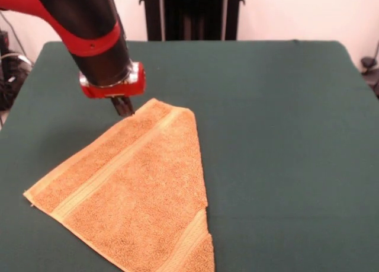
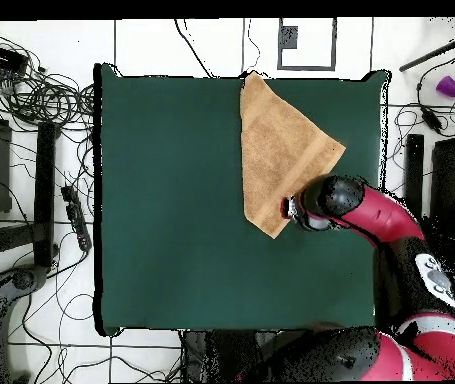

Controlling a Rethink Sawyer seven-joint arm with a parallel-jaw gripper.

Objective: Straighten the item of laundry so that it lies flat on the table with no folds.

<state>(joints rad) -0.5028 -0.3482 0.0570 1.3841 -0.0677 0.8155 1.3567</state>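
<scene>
Orange-yellow terry cloth, the towel (image 1: 133,192), lay on the dark green table (image 1: 284,136) in a rough triangle rather than a rectangle, so I judged the job unfinished. One part seemed doubled over along a straight diagonal edge, with the pale woven bands running at an angle across the top layer. At the end farthest from the gripper, the towel reached the table's border; in the overhead view its tip sat right at that border. I judged that the folded layer was yet to be opened out and the whole piece smoothed flat.

My gripper (image 1: 123,106) sat at the towel's nearest corner, its dark tips well above the cloth beside the woven band. I could not tell whether the tips were spread or pressed together; the red wrist housing hid most of them.

From above, the red and black arm reached in from the table's side, bent at the elbow, with the wrist tilted steeply down over that corner.
</scene>
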